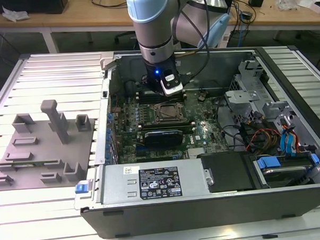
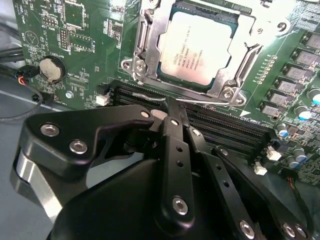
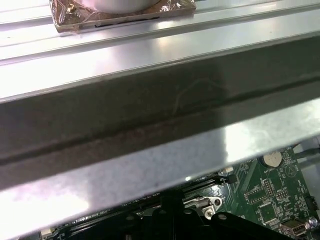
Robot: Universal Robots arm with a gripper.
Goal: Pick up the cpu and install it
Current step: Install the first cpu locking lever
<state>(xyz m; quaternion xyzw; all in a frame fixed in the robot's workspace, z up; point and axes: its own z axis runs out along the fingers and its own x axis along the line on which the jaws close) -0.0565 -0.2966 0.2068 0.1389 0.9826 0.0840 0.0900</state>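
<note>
In the exterior view, the open computer case (image 1: pixel 153 216) lies on the ribbed desk (image 1: pixel 48 226). Its white sticker (image 1: pixel 159 183) is on the side of the socket frame (image 2: pixel 145 45) nearest the camera. The grey fixture plate (image 1: pixel 39 157) is well apart from that frame, toward the exterior view's left. The cpu (image 2: pixel 192 47) lies flat inside the socket frame, silvery top up. Just beside the frame, over the memory slots (image 2: pixel 225 125), the pincer (image 2: pixel 172 107) hangs narrow with its tips together, holding nothing. The arm (image 1: pixel 153 30) rises beyond the frame, with a wooden desk (image 1: pixel 81 17) farther back.
</note>
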